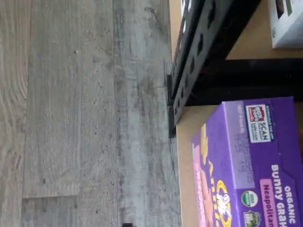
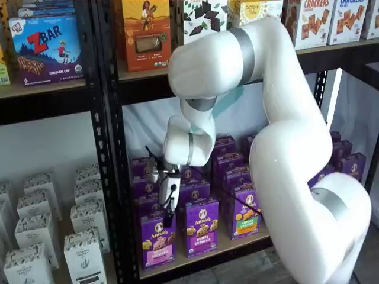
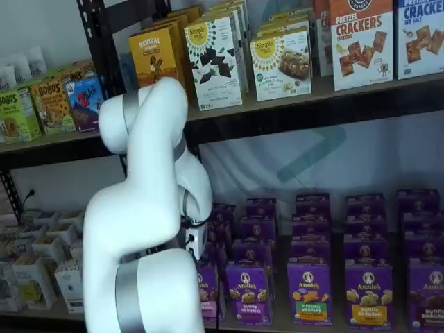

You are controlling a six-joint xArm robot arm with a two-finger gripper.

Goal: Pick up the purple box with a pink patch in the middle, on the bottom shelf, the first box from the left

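Nearest camera: purple box (image 1: 246,165), front-left on bottom shelf (image 2: 201,255).
Claw: gripper (image 2: 168,220) spread wide, holding nothing.
Risk: fingers could clip neighbouring purple-patch carton (image 2: 201,228).

- The white arm (image 2: 284,148) rises from its base at the lower right in a shelf view, bends at a grey-banded elbow high up, then folds back down toward the wrist.
- The wrist (image 2: 188,142) hangs below the elbow and points downward.
- The gripper (image 2: 169,220) hangs under the wrist, its white body above a dark finger tip; it shows side-on, so no gap between the fingers can be made out here, yet its jaws stand wide apart.
- In a shelf view the arm (image 3: 149,208) fills the left foreground, and only part of the gripper's white body shows behind it.
- Nothing is held.
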